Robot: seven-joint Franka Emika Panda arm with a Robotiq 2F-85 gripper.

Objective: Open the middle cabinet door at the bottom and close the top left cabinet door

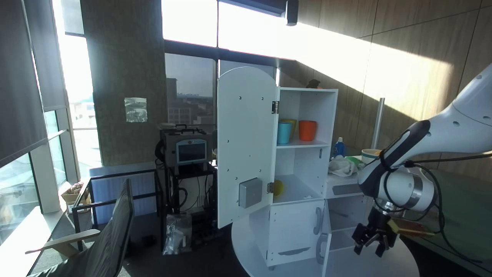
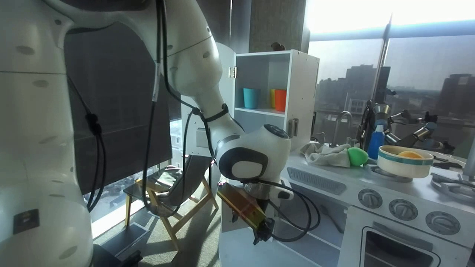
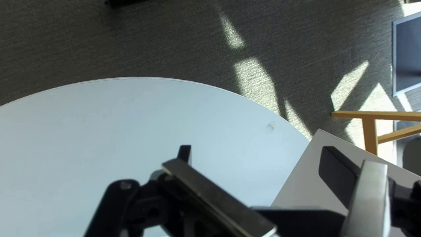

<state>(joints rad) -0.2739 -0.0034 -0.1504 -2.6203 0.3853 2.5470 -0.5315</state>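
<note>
In an exterior view, the top left cabinet door (image 1: 246,130) stands wide open at ten o'clock from the gripper (image 1: 369,251), its lower edge well above the floor (image 1: 203,257). Further right, the middle cabinet door at the bottom (image 1: 326,227) stands open at the gripper's nine o'clock, a gap showing between the two. The gripper's fingers (image 3: 366,197) are spread apart over the round white table (image 3: 131,125), whose rim arcs across twelve o'clock in the wrist view. Both doors' long axes run twelve to six; the middle one's handle side faces nine.
</note>
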